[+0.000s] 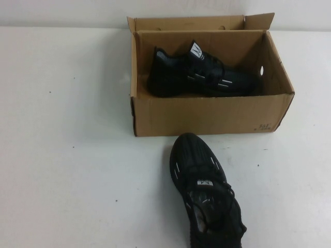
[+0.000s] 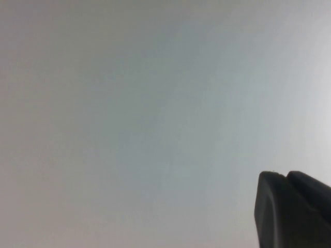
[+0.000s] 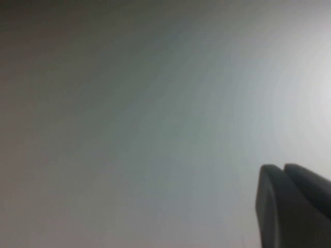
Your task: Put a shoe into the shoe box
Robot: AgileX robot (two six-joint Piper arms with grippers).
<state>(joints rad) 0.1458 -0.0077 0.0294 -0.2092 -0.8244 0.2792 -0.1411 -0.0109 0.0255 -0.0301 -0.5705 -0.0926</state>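
A brown cardboard shoe box [image 1: 207, 114] stands open at the back middle of the white table in the high view. One black knit shoe [image 1: 201, 75] lies on its side inside the box. A second, identical black shoe [image 1: 204, 188] lies on the table just in front of the box, toe toward it. Neither arm shows in the high view. My left gripper [image 2: 284, 174] shows only in the left wrist view, shut and empty over blank white surface. My right gripper [image 3: 283, 168] shows only in the right wrist view, shut and empty over the same blank surface.
The white table [image 1: 67, 155] stretches to the left and right of the box. A pale wall runs along the table's back edge behind the box.
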